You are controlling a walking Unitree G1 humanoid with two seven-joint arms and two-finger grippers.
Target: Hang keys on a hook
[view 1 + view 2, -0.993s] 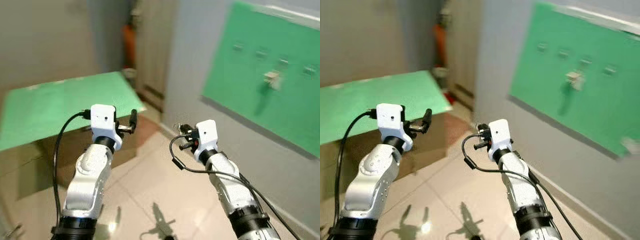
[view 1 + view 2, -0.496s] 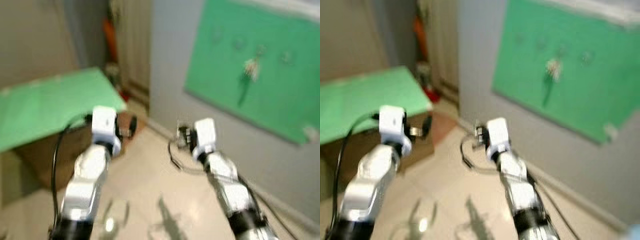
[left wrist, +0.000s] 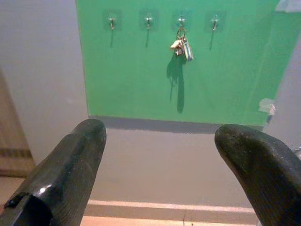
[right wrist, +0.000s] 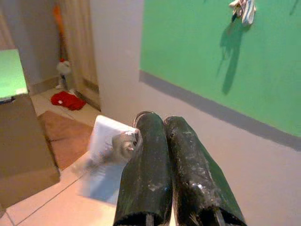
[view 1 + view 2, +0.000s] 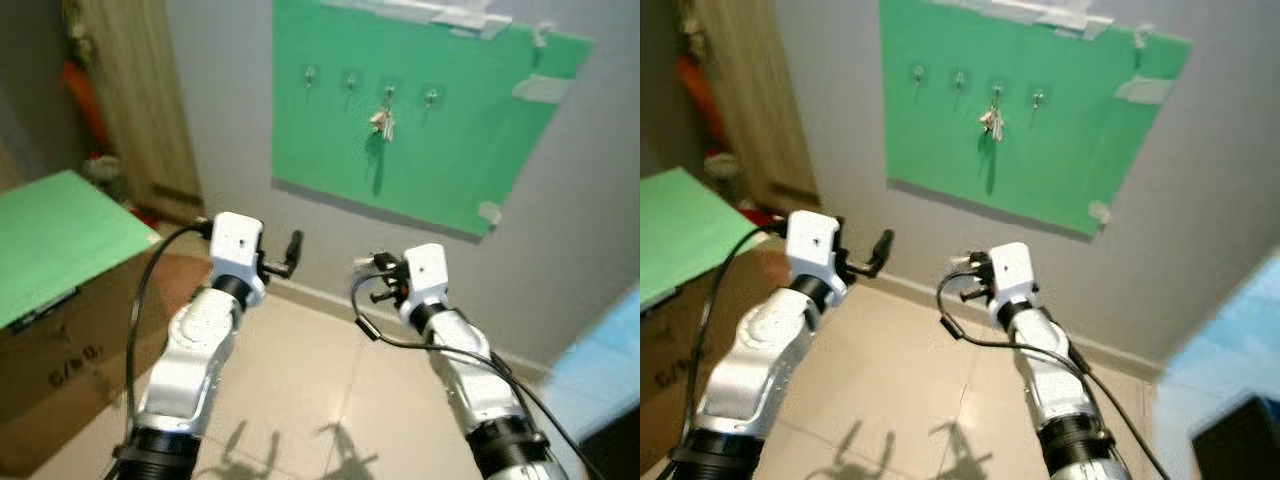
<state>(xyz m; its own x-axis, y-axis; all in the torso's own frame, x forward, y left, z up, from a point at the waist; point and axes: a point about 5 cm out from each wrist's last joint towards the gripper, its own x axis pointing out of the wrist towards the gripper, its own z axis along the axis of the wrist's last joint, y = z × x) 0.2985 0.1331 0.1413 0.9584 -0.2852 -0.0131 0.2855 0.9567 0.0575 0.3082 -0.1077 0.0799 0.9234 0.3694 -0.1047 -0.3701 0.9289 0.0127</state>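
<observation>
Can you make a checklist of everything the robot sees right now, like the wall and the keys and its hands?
Surface: green board taped to a grey wall; tiled floor below.
Job's things: keys hang on the third hook from the left in a row of four.
Clutter: cardboard box with a green top at the robot's left; something red on the floor by the wooden door.
Grippers: left gripper open, fingers wide apart; right gripper shut, holding another set of keys. Both are held up, apart from the board.
Cables: black cable loops off the right wrist; another runs along the left arm.
Surroundings: wooden door left of the wall.

Green board (image 5: 440,120), grey wall (image 5: 220,110), beige floor tiles (image 5: 300,390)
</observation>
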